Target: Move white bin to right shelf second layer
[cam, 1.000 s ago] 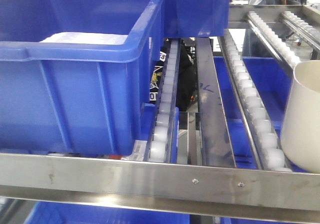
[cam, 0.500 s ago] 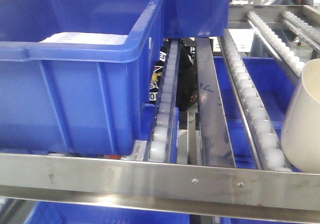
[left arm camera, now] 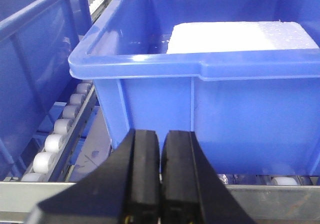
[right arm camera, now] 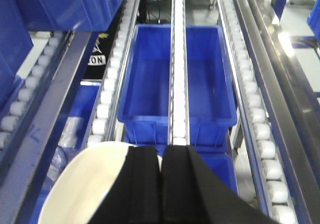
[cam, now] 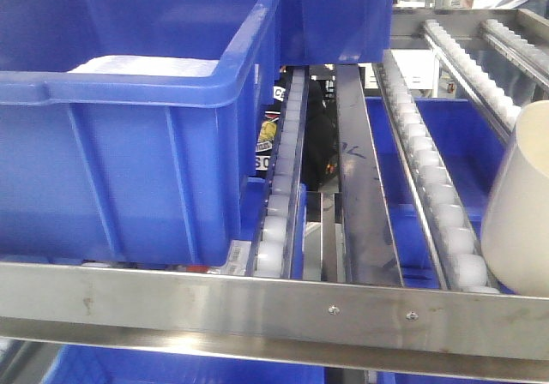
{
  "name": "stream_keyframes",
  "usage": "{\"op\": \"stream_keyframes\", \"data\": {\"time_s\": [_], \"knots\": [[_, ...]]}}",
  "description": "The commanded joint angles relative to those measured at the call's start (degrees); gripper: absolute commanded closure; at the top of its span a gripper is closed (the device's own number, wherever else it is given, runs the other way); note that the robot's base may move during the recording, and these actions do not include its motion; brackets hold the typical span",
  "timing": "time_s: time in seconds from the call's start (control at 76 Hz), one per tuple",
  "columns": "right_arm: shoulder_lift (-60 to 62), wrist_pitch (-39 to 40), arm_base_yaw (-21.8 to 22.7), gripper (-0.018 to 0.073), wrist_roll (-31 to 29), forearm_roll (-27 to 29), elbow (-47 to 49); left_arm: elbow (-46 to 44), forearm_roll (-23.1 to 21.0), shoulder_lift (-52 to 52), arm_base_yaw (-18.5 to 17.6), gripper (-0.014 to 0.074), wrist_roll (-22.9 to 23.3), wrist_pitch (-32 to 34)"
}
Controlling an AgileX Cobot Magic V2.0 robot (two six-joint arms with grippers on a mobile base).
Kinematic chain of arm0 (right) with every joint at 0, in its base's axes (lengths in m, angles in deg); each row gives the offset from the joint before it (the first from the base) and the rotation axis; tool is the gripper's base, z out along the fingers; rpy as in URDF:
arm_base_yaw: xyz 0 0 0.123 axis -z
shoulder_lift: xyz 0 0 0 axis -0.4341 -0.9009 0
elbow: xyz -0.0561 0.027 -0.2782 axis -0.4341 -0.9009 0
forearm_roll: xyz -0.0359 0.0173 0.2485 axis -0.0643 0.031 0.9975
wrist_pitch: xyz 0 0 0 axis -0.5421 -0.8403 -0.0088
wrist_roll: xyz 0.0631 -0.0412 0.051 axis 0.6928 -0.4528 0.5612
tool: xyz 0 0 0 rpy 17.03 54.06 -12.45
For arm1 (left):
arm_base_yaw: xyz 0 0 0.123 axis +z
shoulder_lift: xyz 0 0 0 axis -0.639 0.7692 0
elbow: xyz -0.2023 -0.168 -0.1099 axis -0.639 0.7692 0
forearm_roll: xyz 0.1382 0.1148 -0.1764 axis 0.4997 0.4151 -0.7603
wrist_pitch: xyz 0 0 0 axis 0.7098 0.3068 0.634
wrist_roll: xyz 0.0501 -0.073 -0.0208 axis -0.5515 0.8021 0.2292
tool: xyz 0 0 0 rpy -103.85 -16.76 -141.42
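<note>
White bin (cam: 523,204) sits at the front view's right edge on the roller tracks (cam: 433,187) behind the steel front rail (cam: 274,303); a large blue crate (cam: 129,118) fills the left. Left wrist view: left gripper (left arm camera: 161,179), fingers pressed together and empty, faces that crate. Right wrist view: right gripper (right arm camera: 161,194) is closed and empty at the bin's rim above a lower blue crate (right arm camera: 177,84).

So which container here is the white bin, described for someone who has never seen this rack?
Start at the riveted steel front rail of the roller rack. Follow it to its right end: the white bin sits there over the white rollers. It is cream, glossy and rounded, unlike the angular blue crate on the left.
</note>
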Motion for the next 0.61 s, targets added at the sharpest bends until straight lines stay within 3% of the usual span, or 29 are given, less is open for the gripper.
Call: {"op": "stream_keyframes", "data": {"time_s": [0.0,0.118,0.592], "knots": [[0.12,6.31,0.13,0.0508,-0.20,1.48,1.51,2.11,0.00,-0.81,-0.26,0.0512,0.18,4.90],[0.12,6.03,0.13,0.0508,-0.20,5.91,1.51,2.11,0.00,-0.81,-0.26,0.0512,0.18,4.90],[0.12,7.44,0.13,0.0508,-0.20,5.79,1.51,2.11,0.00,-0.81,-0.26,0.0512,0.18,4.90]]}}
